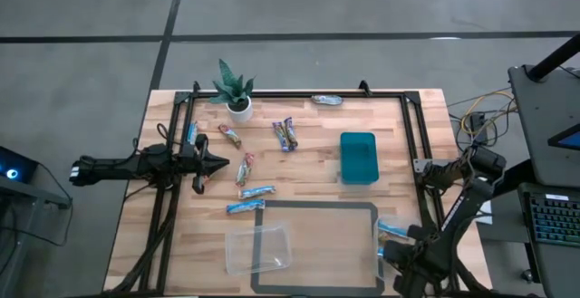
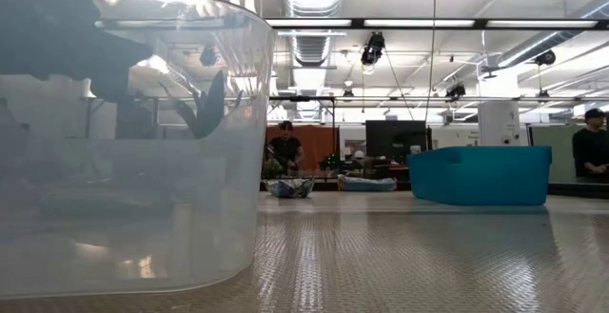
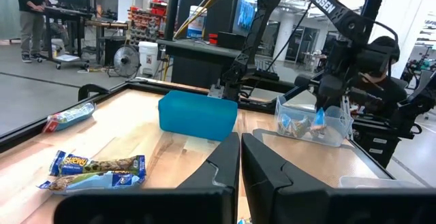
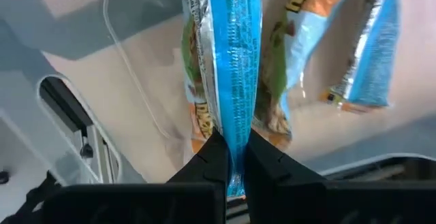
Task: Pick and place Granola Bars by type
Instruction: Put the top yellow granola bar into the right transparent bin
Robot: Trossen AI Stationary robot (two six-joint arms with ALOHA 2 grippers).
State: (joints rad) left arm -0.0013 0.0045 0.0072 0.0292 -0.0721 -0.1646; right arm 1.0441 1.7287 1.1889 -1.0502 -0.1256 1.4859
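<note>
Wooden table (image 1: pixel 317 176) bears granola bars (image 1: pixel 256 192), teal bin (image 1: pixel 358 158), tubs (image 1: pixel 259 249).

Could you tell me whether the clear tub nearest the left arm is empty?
Empty: the clear tub shows only bare table through it.

The left arm lies stretched out low and level from the left edge, its left pincer (image 1: pixel 214 163) pointing toward the middle with both dark fingers (image 3: pixel 221 163) pressed together, nothing between them. The right arm folds at the right front corner, elbow raised, wrist bent down; its right pincer (image 4: pixel 231 157) is clamped on the end of a blue granola bar (image 4: pixel 235 67).
</note>
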